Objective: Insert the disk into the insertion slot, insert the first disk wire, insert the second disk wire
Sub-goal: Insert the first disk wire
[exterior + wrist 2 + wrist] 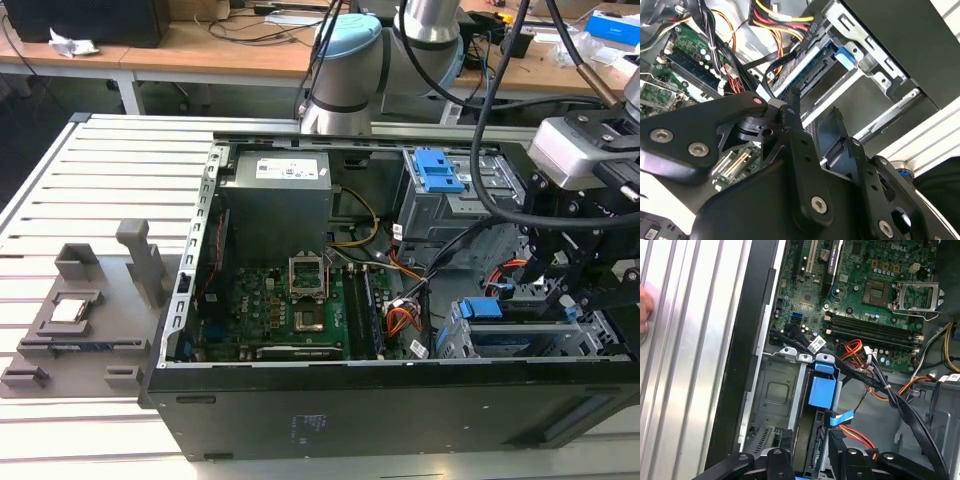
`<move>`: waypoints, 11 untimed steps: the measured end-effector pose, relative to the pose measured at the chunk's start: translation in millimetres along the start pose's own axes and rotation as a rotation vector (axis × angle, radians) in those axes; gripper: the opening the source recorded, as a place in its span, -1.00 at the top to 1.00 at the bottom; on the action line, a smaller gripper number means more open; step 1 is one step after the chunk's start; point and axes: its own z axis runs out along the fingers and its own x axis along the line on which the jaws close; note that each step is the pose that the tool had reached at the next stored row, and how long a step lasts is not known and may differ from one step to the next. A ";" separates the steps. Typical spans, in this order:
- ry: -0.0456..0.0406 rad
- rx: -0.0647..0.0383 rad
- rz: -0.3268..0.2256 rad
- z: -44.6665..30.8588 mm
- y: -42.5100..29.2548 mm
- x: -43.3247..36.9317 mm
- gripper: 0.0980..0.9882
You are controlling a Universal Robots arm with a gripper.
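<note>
Black end effector [814,105] nearest lens, fingers [792,117] apart, gripping nothing, poised over disk [821,390]. Black cable bundle [880,385], red-orange wires [852,347] and blue flat cable [842,415] crowd just beside. Disk sits inside insertion slot [771,395], bright blue carrier tab showing. Open computer case [350,410] lies on slatted worktop [100,200].

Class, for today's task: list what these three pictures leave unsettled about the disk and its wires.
- The disk's label: first wrist view, buried in the insertion slot.
- Whether the flat blue wire is seated in the disk: first wrist view, its end vanishes among dark parts by the tool.
- How deep the disk sits: exterior view, the arm covers that end of the insertion slot.
</note>
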 end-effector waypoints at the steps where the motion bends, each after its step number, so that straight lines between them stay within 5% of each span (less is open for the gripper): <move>1: 0.0021 0.000 -0.001 0.0 -1.7 -2.3 0.28; 5: 0.0145 -0.003 0.000 -0.4 -7.9 -15.7 0.28; 11: 0.0197 -0.004 -0.002 -0.9 -20.5 -28.9 0.28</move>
